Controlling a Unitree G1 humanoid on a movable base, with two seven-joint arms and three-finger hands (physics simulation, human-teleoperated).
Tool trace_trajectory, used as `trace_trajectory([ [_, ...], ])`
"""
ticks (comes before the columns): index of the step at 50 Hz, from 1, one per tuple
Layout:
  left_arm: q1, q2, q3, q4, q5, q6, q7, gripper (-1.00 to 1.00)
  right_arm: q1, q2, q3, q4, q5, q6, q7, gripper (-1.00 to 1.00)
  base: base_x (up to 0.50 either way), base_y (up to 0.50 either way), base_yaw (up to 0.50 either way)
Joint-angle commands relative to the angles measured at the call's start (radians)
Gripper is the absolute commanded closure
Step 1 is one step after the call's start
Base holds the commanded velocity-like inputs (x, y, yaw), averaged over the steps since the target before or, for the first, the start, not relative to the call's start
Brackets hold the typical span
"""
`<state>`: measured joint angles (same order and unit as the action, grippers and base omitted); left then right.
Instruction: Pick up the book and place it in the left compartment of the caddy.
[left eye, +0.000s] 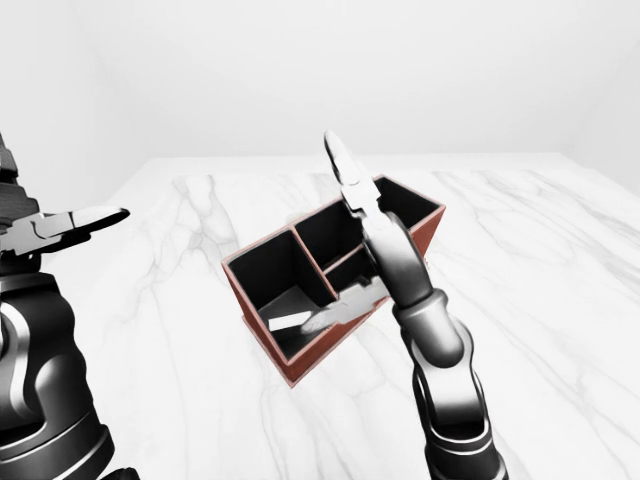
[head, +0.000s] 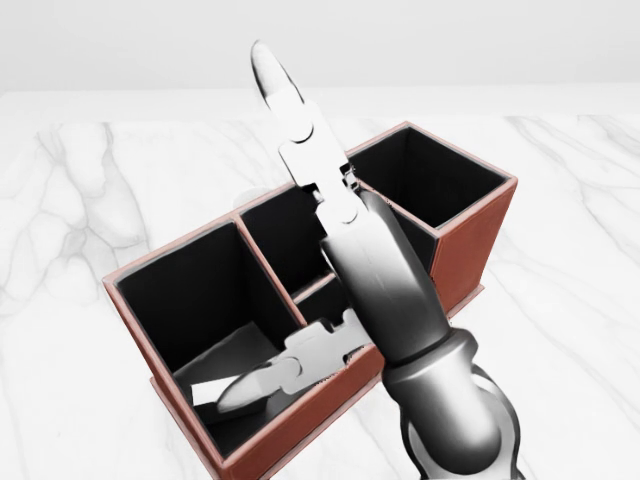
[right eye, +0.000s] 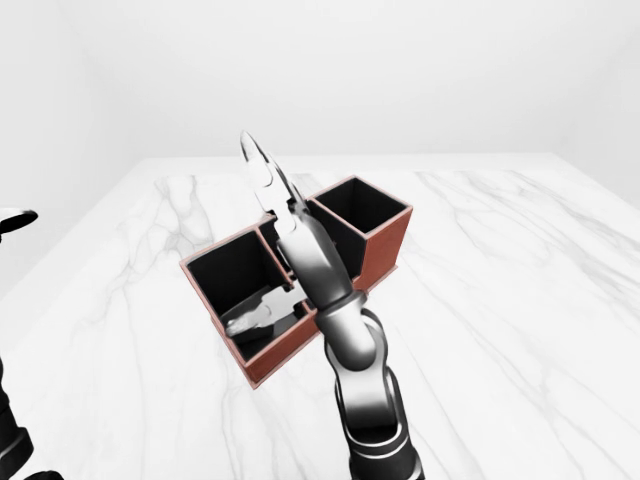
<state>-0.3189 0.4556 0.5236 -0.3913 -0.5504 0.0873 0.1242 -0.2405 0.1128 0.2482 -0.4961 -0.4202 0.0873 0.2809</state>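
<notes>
Book (head: 218, 391) lies in the caddy's (head: 470, 250) left compartment.
My right hand (head: 300, 215) is spread, holding nothing; next I lift clear.

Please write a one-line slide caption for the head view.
Open right hand above the caddy; book lies in its left compartment.
</notes>
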Motion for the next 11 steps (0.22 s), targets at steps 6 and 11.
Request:
trace_trajectory([
  [6, 0.008, 0.0, 0.009, -0.041, -0.018, 0.0, 0.006, -1.0, -0.077, -0.078, -0.05, -0.487, 0.079, 0.0, 0.052, -1.0, 0.0, 0.0, 0.0],
  [11, 0.011, 0.0, 0.013, -0.05, -0.021, 0.0, 0.007, -1.0, -0.095, -0.095, -0.073, -0.55, 0.099, 0.0, 0.045, -1.0, 0.0, 0.0, 0.0],
])
